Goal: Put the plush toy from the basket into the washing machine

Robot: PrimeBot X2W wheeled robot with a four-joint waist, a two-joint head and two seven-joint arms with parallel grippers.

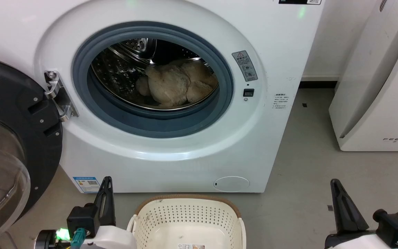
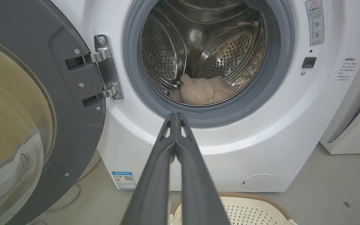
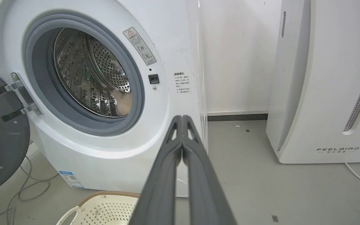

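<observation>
A fluffy beige-cream plush toy point(image 1: 176, 86) lies inside the shiny steel drum point(image 1: 123, 69) of a large white front-loading washing machine point(image 1: 271, 145), resting low and towards the drum's right. The machine's black-rimmed glass door point(image 1: 16, 114) hangs open on the left. On the grey floor point(image 1: 306, 173), just in front of the machine, stands a cream perforated plastic basket point(image 1: 185, 212) with a brown woven-look rim. The left tool point(image 2: 175, 116) and the right tool point(image 3: 182, 117) are near either side of the basket, each clenched with its dark fingers pressed together.
</observation>
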